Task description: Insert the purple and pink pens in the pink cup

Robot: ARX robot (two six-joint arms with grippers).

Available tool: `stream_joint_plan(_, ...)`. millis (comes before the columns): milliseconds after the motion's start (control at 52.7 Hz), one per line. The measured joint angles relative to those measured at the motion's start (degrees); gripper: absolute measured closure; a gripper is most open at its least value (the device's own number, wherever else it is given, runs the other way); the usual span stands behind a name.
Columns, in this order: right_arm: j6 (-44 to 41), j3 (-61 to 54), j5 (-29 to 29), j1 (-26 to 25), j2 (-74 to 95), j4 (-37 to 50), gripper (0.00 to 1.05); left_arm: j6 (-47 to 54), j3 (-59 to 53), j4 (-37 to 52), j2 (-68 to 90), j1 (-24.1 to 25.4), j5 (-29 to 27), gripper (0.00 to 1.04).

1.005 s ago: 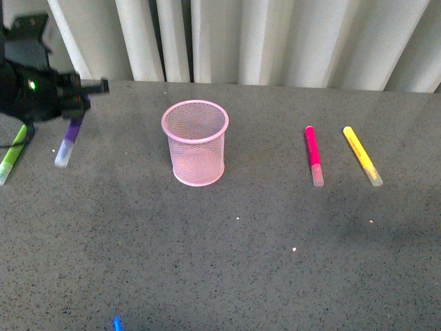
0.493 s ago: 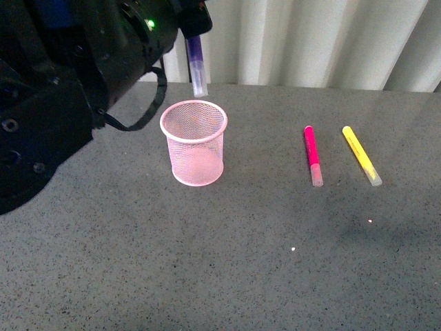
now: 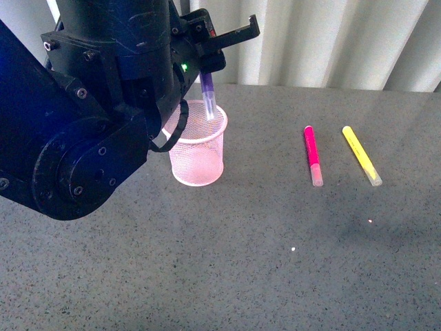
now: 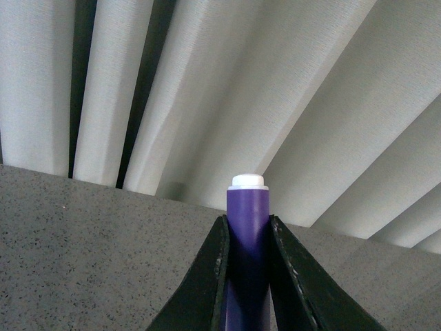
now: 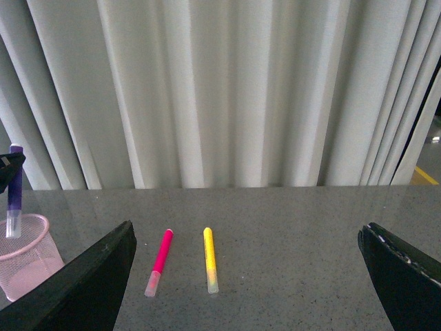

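My left gripper (image 3: pixel 205 69) is shut on the purple pen (image 3: pixel 208 96) and holds it upright, cap down, with its lower end just inside the rim of the pink cup (image 3: pixel 198 155). In the left wrist view the purple pen (image 4: pixel 247 227) stands clamped between my fingers (image 4: pixel 215 276). The pink pen (image 3: pixel 313 155) lies flat on the table to the right of the cup. My right gripper (image 5: pixel 244 289) is open and empty; its view shows the pink pen (image 5: pixel 160 261), the cup (image 5: pixel 24 258) and the purple pen (image 5: pixel 14 189).
A yellow marker (image 3: pixel 362 155) lies to the right of the pink pen, also seen in the right wrist view (image 5: pixel 209 258). My bulky left arm (image 3: pixel 89 110) covers the left part of the table. White curtains hang behind the grey table (image 3: pixel 275 262).
My left arm has carried the purple pen from the table's left side up over the cup, turned it upright, and lowered its capped end into the cup's mouth.
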Motion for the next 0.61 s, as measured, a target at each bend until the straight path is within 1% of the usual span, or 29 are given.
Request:
stream_joint_plan(398,0.0,0.0,0.0,0.0,0.0,0.0,0.07,-2.0,0.1,0.3,1.9,0.3,0.1,0.92)
stream_joint_plan(607,0.0,0.0,0.0,0.0,0.0,0.0,0.07,-3.5,0.1,-1.4,2.4,0.3,0.0,0.92)
